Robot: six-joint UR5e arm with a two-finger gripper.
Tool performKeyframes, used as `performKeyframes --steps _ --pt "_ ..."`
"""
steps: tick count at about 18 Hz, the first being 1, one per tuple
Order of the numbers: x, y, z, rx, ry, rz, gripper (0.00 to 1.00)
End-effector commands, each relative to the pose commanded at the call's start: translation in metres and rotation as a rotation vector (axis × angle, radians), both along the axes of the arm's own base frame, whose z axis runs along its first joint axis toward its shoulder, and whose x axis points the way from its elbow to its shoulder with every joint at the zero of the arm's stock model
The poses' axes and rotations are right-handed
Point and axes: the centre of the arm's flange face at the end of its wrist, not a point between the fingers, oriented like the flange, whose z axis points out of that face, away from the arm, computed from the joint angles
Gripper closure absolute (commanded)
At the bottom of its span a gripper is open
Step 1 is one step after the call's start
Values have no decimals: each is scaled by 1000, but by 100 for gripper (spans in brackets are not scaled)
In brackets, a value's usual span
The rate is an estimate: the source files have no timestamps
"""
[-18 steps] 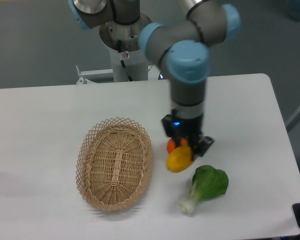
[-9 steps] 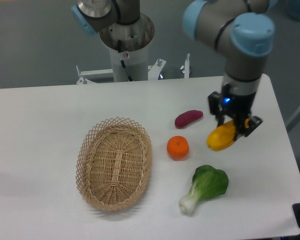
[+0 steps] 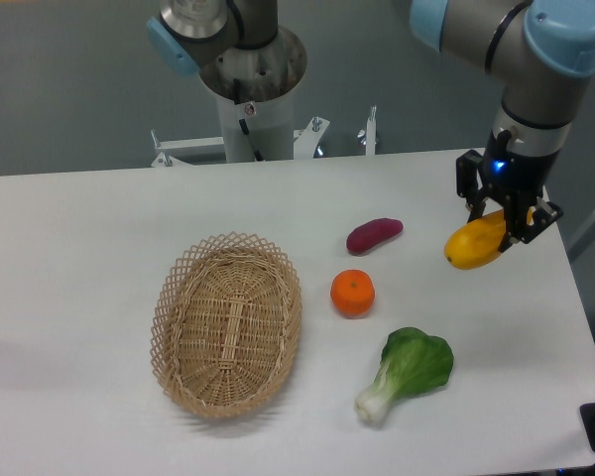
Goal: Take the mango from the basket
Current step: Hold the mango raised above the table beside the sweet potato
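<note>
Above the table's right side, the tool pinches the smooth yellow-orange mango.

Yellow mango tilted, airborne far right; wicker basket left.

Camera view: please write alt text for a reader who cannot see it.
The claw holds a mango above the right side of a white table. On the table lie an empty basket, an orange, a sweet potato and a leafy green.
</note>
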Motion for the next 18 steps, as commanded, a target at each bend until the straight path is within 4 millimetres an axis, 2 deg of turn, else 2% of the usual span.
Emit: performKeyframes --steps 18 --pt "-11 -14 1 30 -10 26 51"
